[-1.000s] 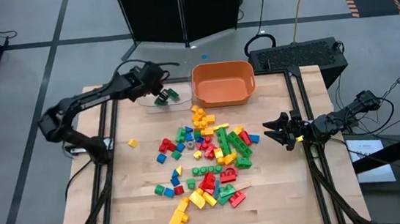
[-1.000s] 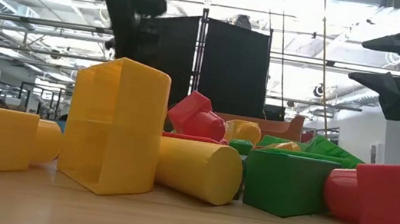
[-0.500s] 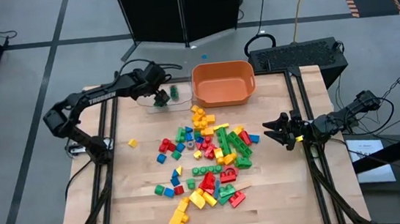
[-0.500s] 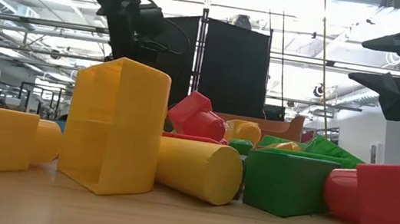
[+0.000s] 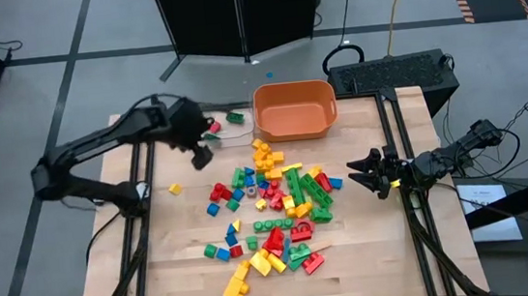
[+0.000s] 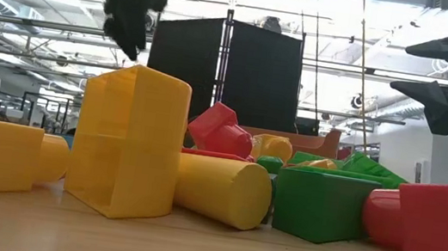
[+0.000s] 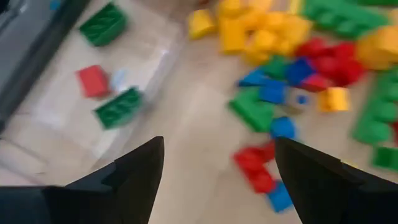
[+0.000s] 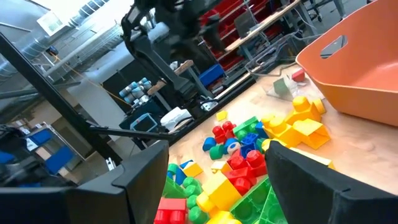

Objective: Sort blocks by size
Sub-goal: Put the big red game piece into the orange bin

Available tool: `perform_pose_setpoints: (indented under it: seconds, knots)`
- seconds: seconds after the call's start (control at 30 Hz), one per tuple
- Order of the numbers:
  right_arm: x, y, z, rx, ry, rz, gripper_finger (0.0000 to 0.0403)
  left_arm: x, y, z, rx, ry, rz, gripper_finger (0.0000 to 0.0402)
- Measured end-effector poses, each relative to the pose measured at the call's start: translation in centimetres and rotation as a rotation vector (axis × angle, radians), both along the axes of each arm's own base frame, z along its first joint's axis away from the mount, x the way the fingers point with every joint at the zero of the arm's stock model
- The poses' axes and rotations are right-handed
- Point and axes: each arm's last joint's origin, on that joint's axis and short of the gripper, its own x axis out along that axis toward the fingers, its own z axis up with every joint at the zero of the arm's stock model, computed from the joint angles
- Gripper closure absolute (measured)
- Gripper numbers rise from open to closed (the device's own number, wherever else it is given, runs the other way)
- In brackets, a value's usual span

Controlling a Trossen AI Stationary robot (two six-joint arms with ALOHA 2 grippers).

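**Left gripper open and empty beside the clear tray; blocks heaped in front of the orange tub**

High view: the orange tub (image 5: 294,109) sits at the table's far edge. The blocks (image 5: 272,206), red, yellow, green and blue, lie scattered in a loose heap on the near side of the tub, and one small yellow block (image 5: 176,189) lies apart, well to the left of the heap. Left of the tub, the clear tray (image 5: 226,125) holds a green block (image 5: 234,118) and a red block (image 5: 213,128). The left gripper (image 5: 201,155) hangs left of the tub, just on the near side of the tray. The right gripper (image 5: 364,173) waits to the right of the heap, well on the near side of the tub.

Low view: large yellow, red and green blocks fill the foreground, with the tub's rim (image 6: 313,141) showing behind them. The left gripper (image 6: 130,33) hangs high above the yellow blocks.

Left wrist view: the fingers (image 7: 140,171) stand wide apart with nothing between them. Past them, the tray (image 7: 62,118) carries two green blocks and a red one.

Right wrist view: the fingers (image 8: 149,171) are spread wide and hold nothing, pointing at the heap with the tub (image 8: 360,68) beyond it.
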Motion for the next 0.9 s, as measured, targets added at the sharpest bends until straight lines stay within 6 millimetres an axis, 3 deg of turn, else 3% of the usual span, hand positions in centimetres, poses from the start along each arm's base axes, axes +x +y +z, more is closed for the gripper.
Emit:
perform_pose_setpoints:
  seconds: [0.13,0.3,0.43,0.9]
  knots:
    - [0.0,0.0,0.0,0.022,-0.010,0.001,0.0142,-0.1,-3.1,-0.5,0.008,-0.045,-0.005,0.0101]
    - [0.0,0.0,0.1,0.054,-0.023,0.003,0.0142,0.2,-5.8,-4.7,0.000,0.042,0.049,0.0101]
    - [0.0,0.0,0.1,0.056,-0.025,0.002,0.0142,0.6,-7.0,-8.0,-0.052,0.063,0.171,0.0101]
    - [0.0,0.0,0.1,0.053,-0.024,0.002,0.0142,3.1,-9.9,-13.4,-0.016,0.198,0.355,0.0100]
